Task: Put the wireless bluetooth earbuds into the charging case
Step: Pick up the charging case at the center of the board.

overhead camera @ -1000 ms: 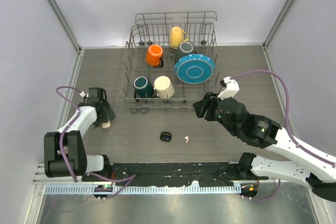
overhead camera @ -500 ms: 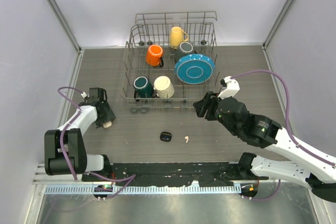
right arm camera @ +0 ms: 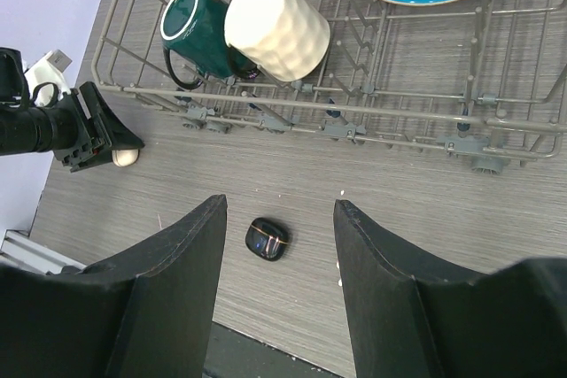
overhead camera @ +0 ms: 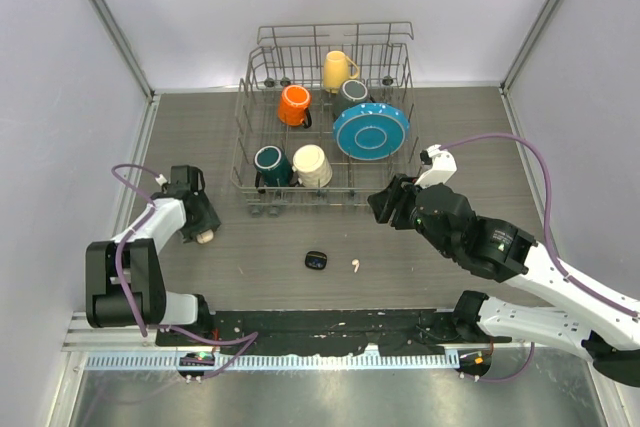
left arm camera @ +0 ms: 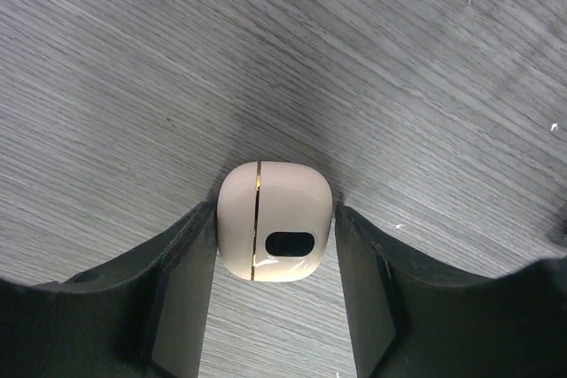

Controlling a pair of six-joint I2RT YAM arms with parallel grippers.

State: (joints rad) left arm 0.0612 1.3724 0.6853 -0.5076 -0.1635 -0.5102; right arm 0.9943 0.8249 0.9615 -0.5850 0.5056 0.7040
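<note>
A white charging case (left arm camera: 275, 236) with a gold seam lies closed on the table at the left (overhead camera: 204, 237). My left gripper (left arm camera: 275, 212) is shut on it, a fingertip against each side (overhead camera: 200, 230). A black charging case (overhead camera: 316, 260) lies closed near the table's front middle, also below my right wrist (right arm camera: 267, 238). One white earbud (overhead camera: 353, 266) lies just right of it. My right gripper (right arm camera: 279, 204) hangs open above the table, right of the rack's front corner (overhead camera: 385, 205), holding nothing.
A wire dish rack (overhead camera: 245, 97) fills the back middle, holding an orange mug (overhead camera: 294, 104), a yellow mug (overhead camera: 336, 69), a teal mug (overhead camera: 270, 163), a cream mug (overhead camera: 311, 164) and a blue plate (overhead camera: 371, 130). Grey walls close both sides.
My left gripper's jaws have closed in onto the white case. The right arm, the black case and the earbud have not moved.
</note>
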